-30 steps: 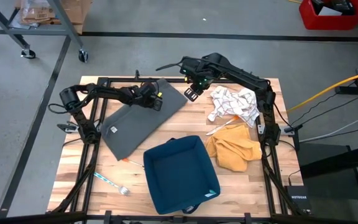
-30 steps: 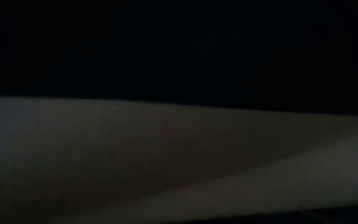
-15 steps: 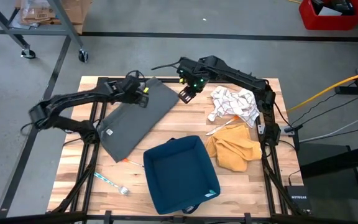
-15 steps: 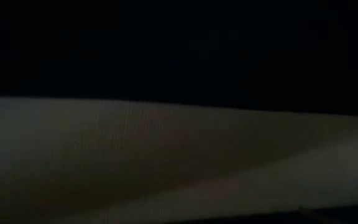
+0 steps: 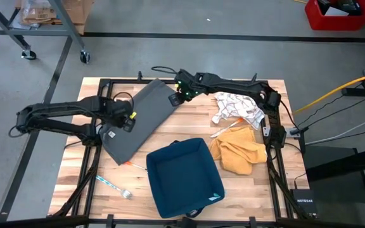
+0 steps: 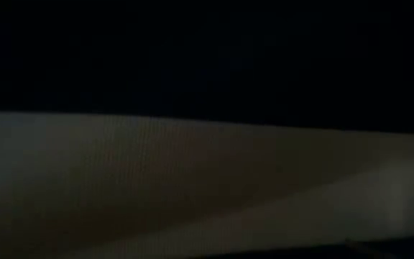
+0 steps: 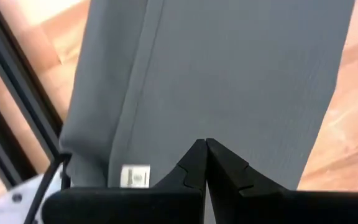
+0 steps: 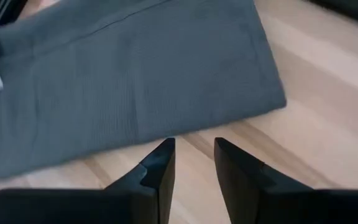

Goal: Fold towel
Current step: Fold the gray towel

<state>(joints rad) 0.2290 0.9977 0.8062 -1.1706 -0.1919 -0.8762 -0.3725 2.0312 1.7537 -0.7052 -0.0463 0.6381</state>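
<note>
On the table's (image 5: 87, 177) left half lies the grey towel (image 5: 138, 120), a long flat rectangle running diagonally, with a white tag near its near-left end. It looks light, soft and limp, with no stiffness of its own, so it should drape and slide easily on the wood; a hemmed corner or short edge is the likely place to pinch it, since a grip in the middle would only bunch the cloth.

Over the towel's near-left end, close to the tag, the left gripper (image 7: 205, 144) has its fingers pressed together, tips meeting well above the cloth, with nothing visibly held between them. At the towel's far corner the right gripper (image 8: 191, 149) stands partly open, a gap showing between its fingers over bare wood beside the cloth edge, gripping nothing.
</note>
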